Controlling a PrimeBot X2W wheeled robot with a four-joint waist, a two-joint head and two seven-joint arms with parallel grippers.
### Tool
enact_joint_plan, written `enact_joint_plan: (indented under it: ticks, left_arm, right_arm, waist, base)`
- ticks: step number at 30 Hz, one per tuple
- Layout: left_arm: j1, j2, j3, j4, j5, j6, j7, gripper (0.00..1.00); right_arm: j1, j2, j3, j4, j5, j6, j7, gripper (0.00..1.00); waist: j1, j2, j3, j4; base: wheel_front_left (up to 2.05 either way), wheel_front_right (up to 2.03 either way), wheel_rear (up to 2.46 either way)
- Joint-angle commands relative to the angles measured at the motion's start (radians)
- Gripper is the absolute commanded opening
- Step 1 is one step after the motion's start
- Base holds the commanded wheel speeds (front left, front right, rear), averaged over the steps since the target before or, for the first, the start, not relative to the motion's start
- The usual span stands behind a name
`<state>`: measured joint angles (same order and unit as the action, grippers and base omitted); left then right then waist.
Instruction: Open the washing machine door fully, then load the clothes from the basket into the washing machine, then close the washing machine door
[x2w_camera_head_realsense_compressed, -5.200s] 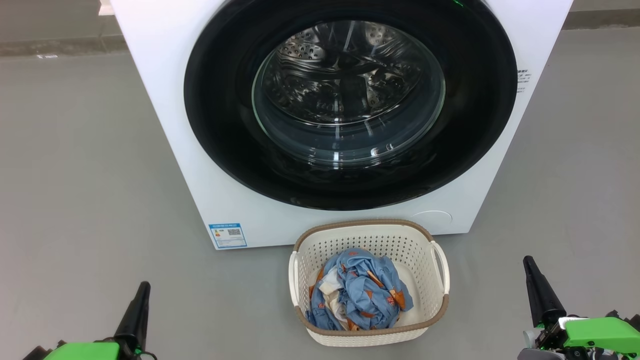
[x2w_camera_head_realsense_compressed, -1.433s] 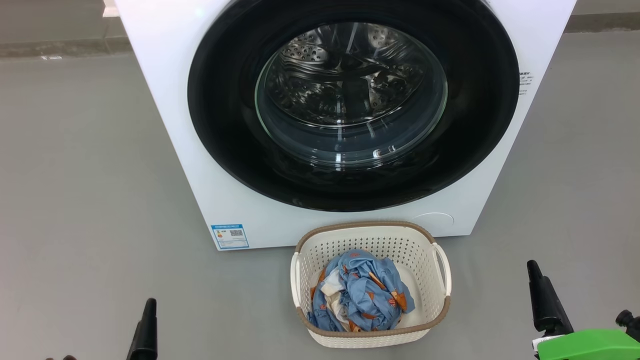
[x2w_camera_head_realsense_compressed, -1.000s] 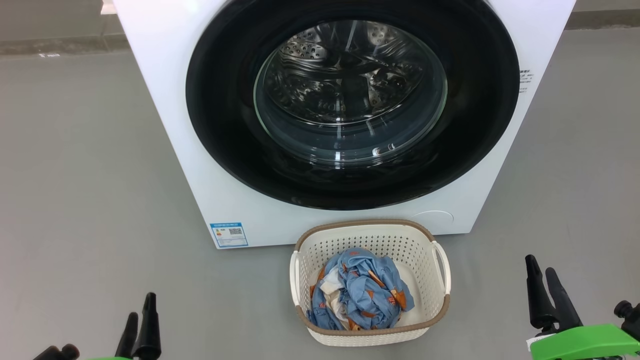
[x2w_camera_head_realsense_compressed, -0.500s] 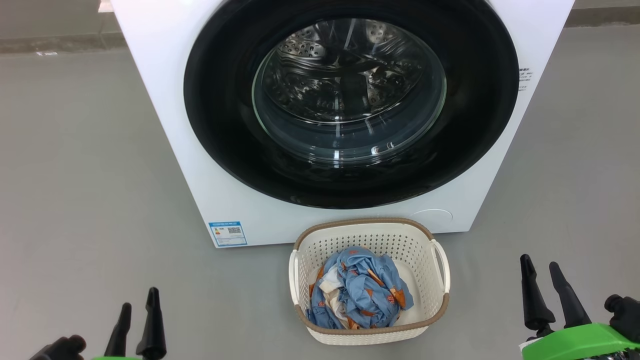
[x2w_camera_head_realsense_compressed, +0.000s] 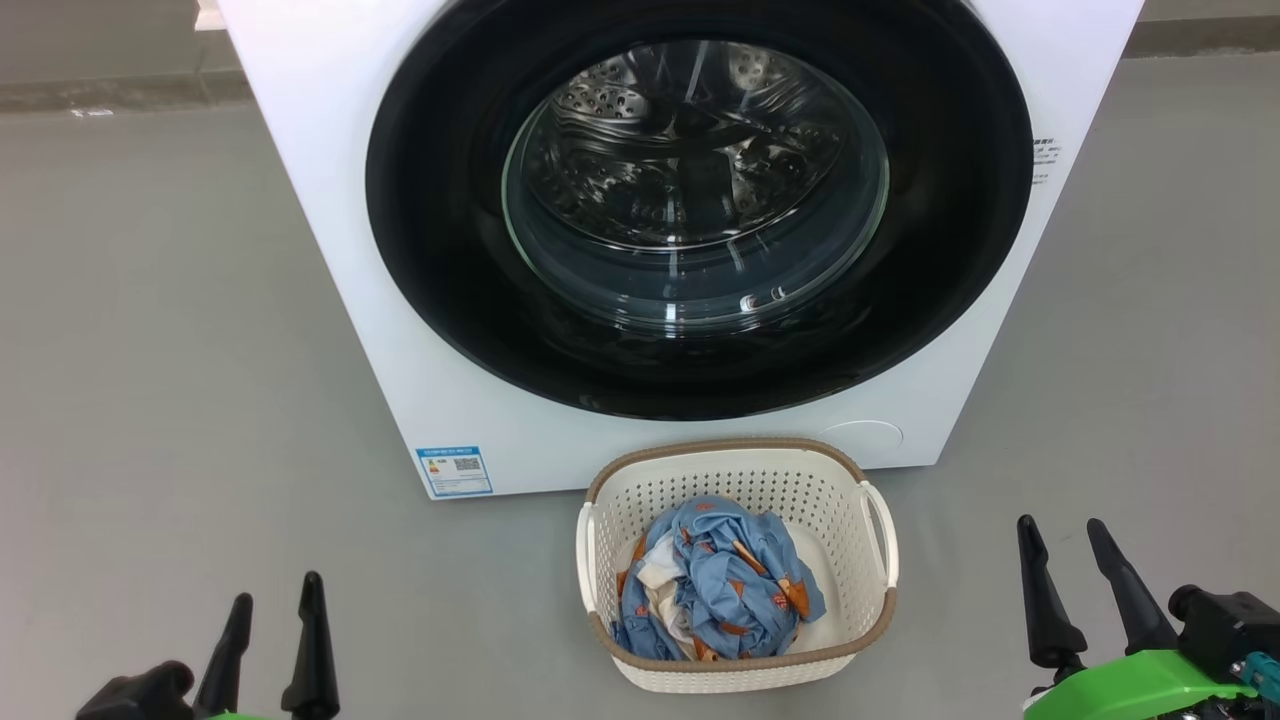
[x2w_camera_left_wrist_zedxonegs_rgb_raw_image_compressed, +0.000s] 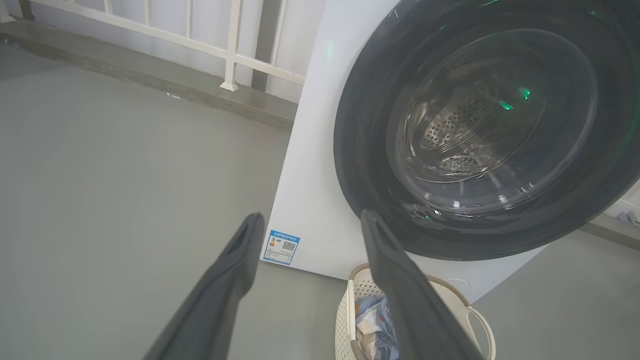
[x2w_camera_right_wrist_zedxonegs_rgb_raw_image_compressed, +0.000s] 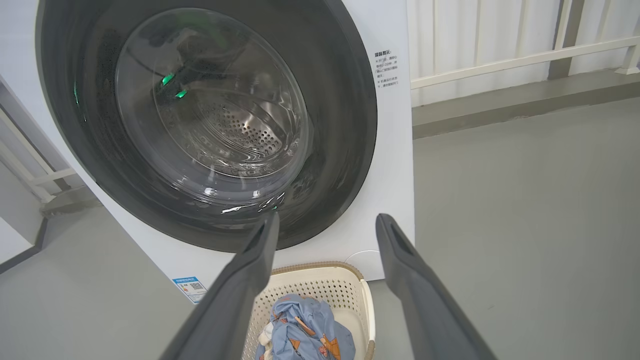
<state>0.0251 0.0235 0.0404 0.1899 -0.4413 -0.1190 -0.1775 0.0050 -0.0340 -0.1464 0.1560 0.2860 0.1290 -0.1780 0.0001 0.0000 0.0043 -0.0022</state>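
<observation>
- 2 grippers have turned at the wrist in the last few seconds. Each showed 1 dark finger edge-on before. Now the left gripper (x2w_camera_head_realsense_compressed: 276, 592), at 7 o'clock of the head view, and the right gripper (x2w_camera_head_realsense_compressed: 1060, 525), at 5 o'clock, each show 2 fingers side by side.
- Both pairs of fingers stand wide apart and hold nothing.
- The task's things have not shifted. The washing machine door (x2w_camera_head_realsense_compressed: 440, 250) lies shut against the washing machine (x2w_camera_head_realsense_compressed: 300, 150). The clothes (x2w_camera_head_realsense_compressed: 715, 580) sit bundled in the basket (x2w_camera_head_realsense_compressed: 730, 447), on the floor at 6 o'clock of the door.
- Step 1, opening the door, looks not yet begun; the turn seems a readying for it.
- Both arms sit low and drawn back, well apart from the door, with the fingers pointing toward 12 o'clock at the machine.
</observation>
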Motion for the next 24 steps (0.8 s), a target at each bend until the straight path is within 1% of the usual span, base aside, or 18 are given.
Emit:
enact_joint_plan:
  ticks: [1, 8, 9, 18, 24]
  left_arm:
    - [-0.008, 0.02, 0.026, -0.027, 0.04, 0.0, -0.015, 1.0]
    - [0.0, 0.022, 0.028, -0.026, 0.144, 0.006, -0.036, 1.0]
    - [0.0, 0.022, 0.028, -0.026, 0.144, 0.006, -0.036, 1.0]
    - [0.014, 0.025, 0.033, -0.032, 0.258, 0.016, -0.062, 1.0]
    - [0.021, 0.026, 0.04, -0.03, 0.32, 0.016, -0.08, 1.0]
  right_arm:
    - [-0.006, -0.013, 0.017, -0.023, -0.039, 0.001, -0.015, 1.0]
    - [0.0, -0.014, 0.015, -0.003, -0.12, 0.002, -0.035, 1.0]
    - [0.0, -0.014, 0.015, -0.003, -0.12, 0.002, -0.035, 1.0]
    - [0.009, -0.015, 0.01, 0.015, -0.217, 0.002, -0.062, 1.0]
    - [0.013, -0.016, 0.009, 0.024, -0.25, 0.002, -0.079, 1.0]
  waist:
    - [-0.0001, 0.0, -0.001, 0.001]
    - [-0.0001, 0.0, -0.003, 0.0]
    - [-0.0001, 0.0, -0.003, 0.0]
    - [-0.0001, 0.0, -0.011, -0.002]
    - [-0.0001, 0.0, -0.015, -0.005]
  base:
    - [0.0, 0.0, 0.0]
    - [0.0, 0.0, 0.0]
    - [0.0, 0.0, 0.0]
    - [0.0, 0.0, 0.0]
    - [0.0, 0.0, 0.0]
